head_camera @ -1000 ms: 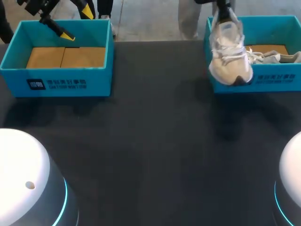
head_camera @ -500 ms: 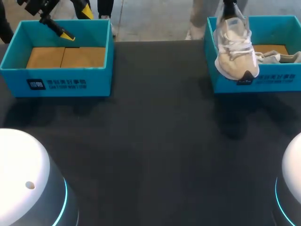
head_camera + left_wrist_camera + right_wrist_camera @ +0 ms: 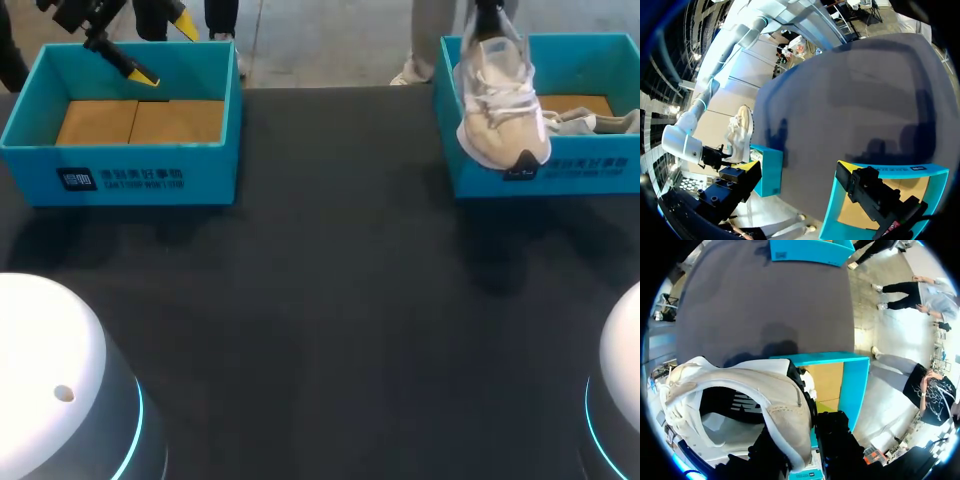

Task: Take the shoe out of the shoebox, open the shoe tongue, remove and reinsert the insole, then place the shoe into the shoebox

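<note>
A white lace-up shoe hangs toe-down above the front left corner of the right blue shoebox. My right gripper is shut on its heel collar. In the right wrist view the heel wall of the shoe is pinched in my right gripper, above the shoebox. A second pale shoe lies inside that box. My left gripper stands open over the back of the left blue box, holding nothing. From the left wrist the shoe shows far across the table.
The left box has a brown cardboard floor and nothing else in it. Dark table stretches between the two boxes. My arms' white bases stand at the near corners.
The shoe and the right gripper shifted slightly right a second ago. The left arm has not moved.
</note>
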`<state>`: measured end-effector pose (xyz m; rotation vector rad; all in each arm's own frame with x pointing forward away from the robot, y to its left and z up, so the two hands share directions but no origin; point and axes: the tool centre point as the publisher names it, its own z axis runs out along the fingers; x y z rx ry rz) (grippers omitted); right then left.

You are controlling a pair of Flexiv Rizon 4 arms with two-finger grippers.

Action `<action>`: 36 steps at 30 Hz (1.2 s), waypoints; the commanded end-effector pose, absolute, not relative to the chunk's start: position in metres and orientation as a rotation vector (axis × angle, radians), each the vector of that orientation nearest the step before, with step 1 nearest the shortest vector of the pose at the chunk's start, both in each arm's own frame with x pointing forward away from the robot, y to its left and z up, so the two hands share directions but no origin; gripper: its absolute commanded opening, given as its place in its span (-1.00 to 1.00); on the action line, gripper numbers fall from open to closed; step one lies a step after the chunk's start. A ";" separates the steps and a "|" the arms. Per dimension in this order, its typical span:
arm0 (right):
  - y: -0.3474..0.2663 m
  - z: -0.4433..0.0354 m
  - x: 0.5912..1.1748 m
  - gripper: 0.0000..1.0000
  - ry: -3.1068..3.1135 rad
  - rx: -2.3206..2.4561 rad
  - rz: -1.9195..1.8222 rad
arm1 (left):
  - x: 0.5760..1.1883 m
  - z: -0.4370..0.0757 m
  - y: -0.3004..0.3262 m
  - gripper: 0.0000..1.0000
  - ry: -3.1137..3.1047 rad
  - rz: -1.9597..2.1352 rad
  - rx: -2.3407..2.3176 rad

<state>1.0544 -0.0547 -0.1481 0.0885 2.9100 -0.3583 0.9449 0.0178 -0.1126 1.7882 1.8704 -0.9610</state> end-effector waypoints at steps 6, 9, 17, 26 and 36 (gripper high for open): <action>-0.103 -0.146 1.079 -1.00 2.890 0.027 -0.339 | 0.944 -0.113 0.018 1.00 1.872 -0.955 1.788; -0.123 -0.144 1.089 -1.00 2.886 0.004 -0.326 | 0.944 -0.113 0.018 1.00 1.872 -0.955 1.788; -0.179 -0.137 1.119 -1.00 2.898 0.023 -0.316 | 0.944 -0.113 0.018 1.00 1.872 -0.955 1.788; -0.221 -0.141 1.147 -1.00 2.944 0.051 -0.358 | 0.944 -0.113 0.018 1.00 1.872 -0.955 1.788; -0.251 -0.150 1.166 -1.00 2.957 0.113 -0.355 | 0.944 -0.113 0.018 1.00 1.872 -0.955 1.788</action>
